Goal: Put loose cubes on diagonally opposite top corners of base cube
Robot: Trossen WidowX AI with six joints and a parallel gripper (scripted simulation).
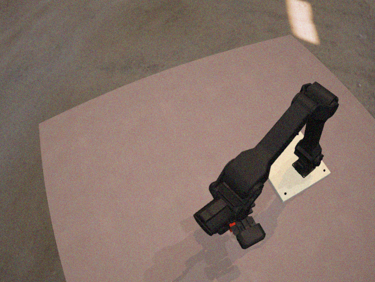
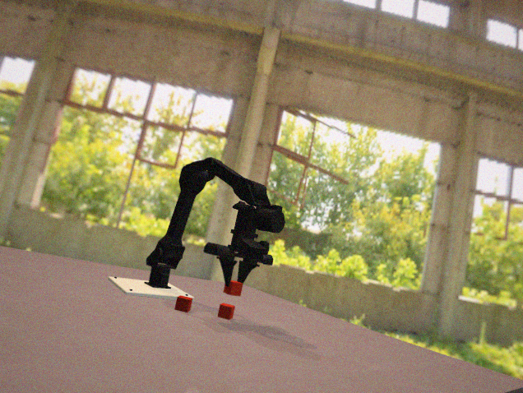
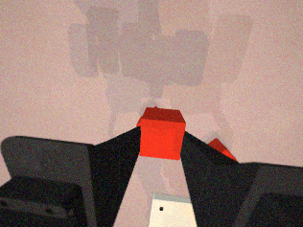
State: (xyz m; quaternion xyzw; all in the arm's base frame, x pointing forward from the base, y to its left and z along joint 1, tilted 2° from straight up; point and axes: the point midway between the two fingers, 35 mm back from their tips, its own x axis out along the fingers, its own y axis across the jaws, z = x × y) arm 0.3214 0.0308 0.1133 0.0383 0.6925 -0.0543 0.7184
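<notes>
While the arm (image 1: 282, 127) (image 2: 181, 217) reaches out over the table (image 1: 136, 182) (image 2: 84, 342) (image 3: 43, 95), its gripper (image 1: 237, 226) (image 2: 233, 284) (image 3: 161, 133) points down, closed on a red cube.

Held cube (image 2: 233, 288) (image 3: 162, 139): red, between the fingertips, raised off the table; in the exterior view it shows above the right cube, with a visible gap between. Whether it is centered over that cube, cannot tell.

Left cube (image 2: 183, 303): red, on the table, near the white plate.

Right cube (image 2: 226, 311): red, on the table, apart from the left cube.

Which of the two is the base cube, cannot tell.

Red corner (image 3: 221, 147): part of a cube, right of the held cube in the wrist view, partly hidden by a finger.

Red patch (image 1: 232, 225): small, beside the gripper in the top view; which cube, cannot tell.

White plate (image 1: 285, 190) (image 2: 127, 288) (image 3: 173, 215): flat on the table, under the arm's foot, dark holes near its corners.

Far side, exterior view: wall (image 2: 359, 93) with large windows, greenery beyond.
</notes>
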